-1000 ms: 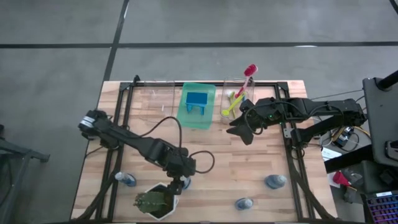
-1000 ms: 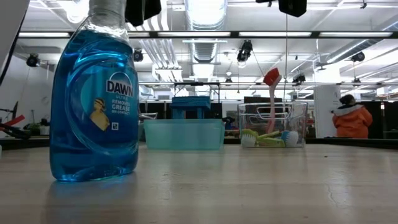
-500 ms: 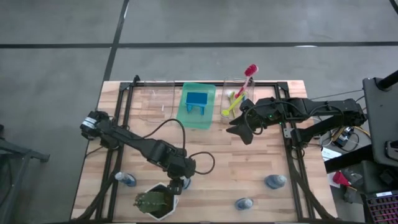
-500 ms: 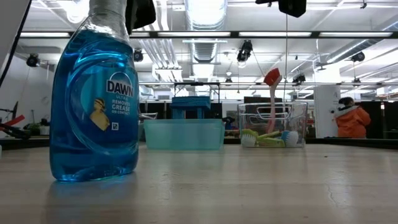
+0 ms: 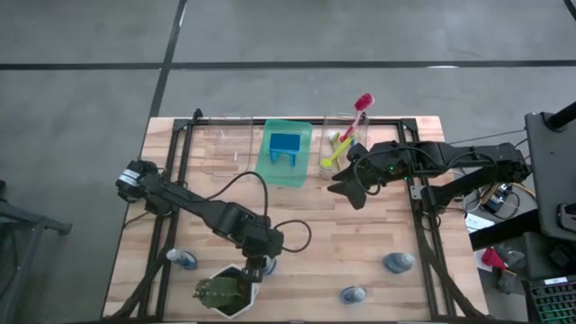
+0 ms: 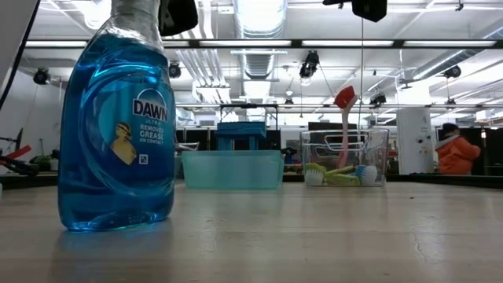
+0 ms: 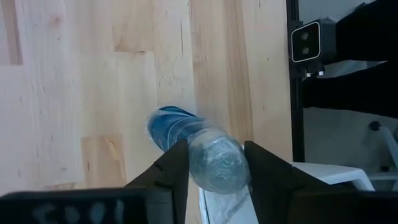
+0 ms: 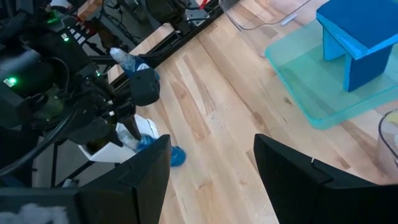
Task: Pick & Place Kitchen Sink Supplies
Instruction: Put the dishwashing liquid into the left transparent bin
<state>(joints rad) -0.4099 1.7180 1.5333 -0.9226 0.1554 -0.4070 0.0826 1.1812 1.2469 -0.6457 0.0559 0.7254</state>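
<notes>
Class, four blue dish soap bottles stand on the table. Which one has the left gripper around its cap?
The blue bottle right beside the potted plant; the left gripper straddles its cap. The other three bottles stand alone along the near edge, with no gripper near them.

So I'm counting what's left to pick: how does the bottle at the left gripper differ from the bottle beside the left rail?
The bottle at the left gripper has the left gripper's fingers on either side of its cap; the bottle beside the left rail stands free, untouched. The first stands right of the plant pot, the second left of it. Both are blue, upright, on the table's near half.
</notes>
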